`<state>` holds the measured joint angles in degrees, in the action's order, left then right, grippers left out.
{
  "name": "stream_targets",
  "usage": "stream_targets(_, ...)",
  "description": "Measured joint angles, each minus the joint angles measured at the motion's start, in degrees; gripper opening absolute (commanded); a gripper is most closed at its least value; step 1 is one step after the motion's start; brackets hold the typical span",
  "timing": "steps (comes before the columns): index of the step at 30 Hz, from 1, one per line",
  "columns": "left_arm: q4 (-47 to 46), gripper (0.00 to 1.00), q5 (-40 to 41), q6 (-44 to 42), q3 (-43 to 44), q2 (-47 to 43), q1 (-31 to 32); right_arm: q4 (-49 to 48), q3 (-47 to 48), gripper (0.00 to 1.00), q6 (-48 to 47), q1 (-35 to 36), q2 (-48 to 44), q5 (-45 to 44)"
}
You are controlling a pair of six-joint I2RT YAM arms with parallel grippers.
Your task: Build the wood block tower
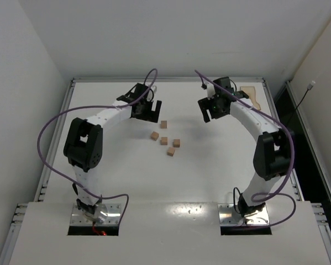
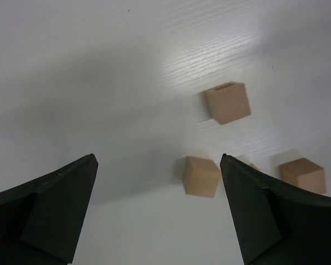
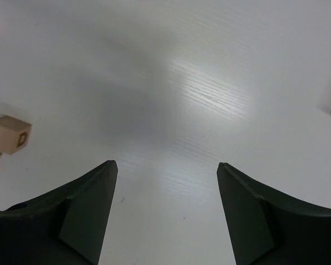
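Several small tan wood blocks lie singly on the white table, none stacked: one farthest back, others around it. My left gripper is open and empty, hovering just back-left of the group. In the left wrist view a block lies ahead near the right finger, with others beyond. My right gripper is open and empty to the right of the blocks; in its wrist view only bare table lies between the fingers, and a block is at the left edge.
A translucent tan plastic tray lies at the back right corner behind the right arm. A raised rim runs round the table. Purple cables loop over both arms.
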<state>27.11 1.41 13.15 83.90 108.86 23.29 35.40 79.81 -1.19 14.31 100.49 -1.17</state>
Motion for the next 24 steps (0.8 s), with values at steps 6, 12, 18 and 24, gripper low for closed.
stream_targets(6, 0.79, 0.83, 3.26, 6.16, 3.17, 4.79, 4.7, 0.74, -1.29, 0.7, 2.84, -6.49, -0.02, -1.22)
stream_targets(12, 2.21, 0.76, 6.47, 10.84, 6.27, 8.63, 9.05, 1.07, -2.6, 0.71, 3.8, -10.25, -0.02, -0.55)
stream_targets(18, 2.69, 0.76, 8.39, 12.59, 12.13, 11.41, 9.62, 1.38, -3.5, 0.71, 3.85, -11.34, -0.02, 2.1)
stream_targets(24, 2.91, 0.64, 9.57, 13.33, 14.47, 13.94, 9.57, 1.68, -3.5, 0.71, 3.85, -11.56, -0.02, 3.96)
